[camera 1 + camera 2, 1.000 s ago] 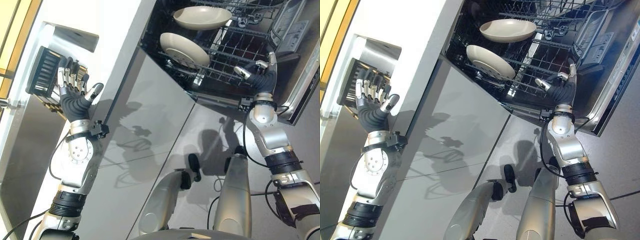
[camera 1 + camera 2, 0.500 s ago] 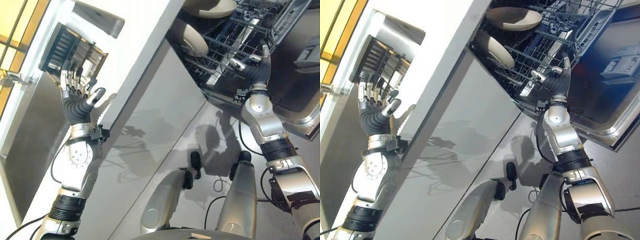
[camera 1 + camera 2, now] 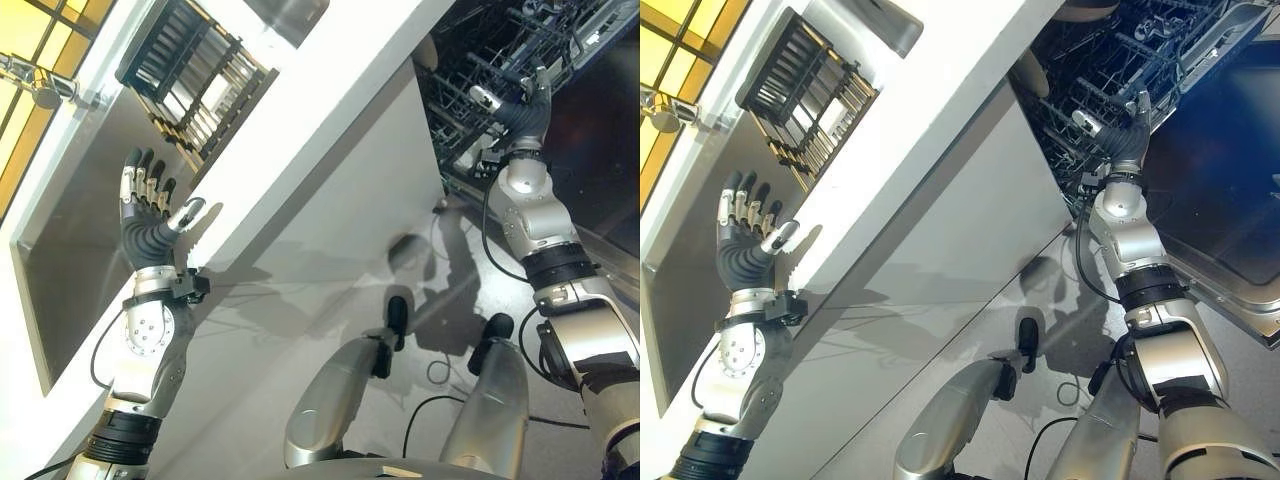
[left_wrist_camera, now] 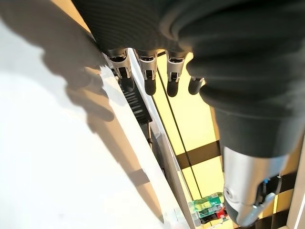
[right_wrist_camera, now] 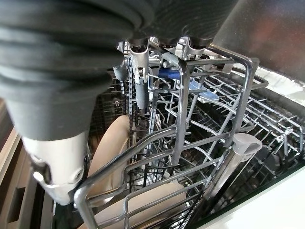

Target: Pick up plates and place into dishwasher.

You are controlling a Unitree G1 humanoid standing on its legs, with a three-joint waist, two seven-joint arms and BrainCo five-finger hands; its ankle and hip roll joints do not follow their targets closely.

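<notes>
Plates [image 5: 114,157] stand in the dishwasher rack [image 5: 200,143]; right hand [image 3: 1120,125] and left hand [image 3: 150,215] both spread, empty.

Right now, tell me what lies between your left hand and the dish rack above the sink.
Nothing: the open left hand hovers apart from the black dish rack, with bare grey sink wall between, in the left eye view.

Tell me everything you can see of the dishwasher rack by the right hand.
The dishwasher rack is a wire basket of grey and dark coated metal, with upright tines, a thick rounded outer rim and some blue clips further in. It sits inside the open dishwasher, beside the white counter. Two beige plates stand on edge between its tines. The right hand is at the rack's edge with fingers straight, curled round nothing; whether they touch the wire is unclear.
</notes>
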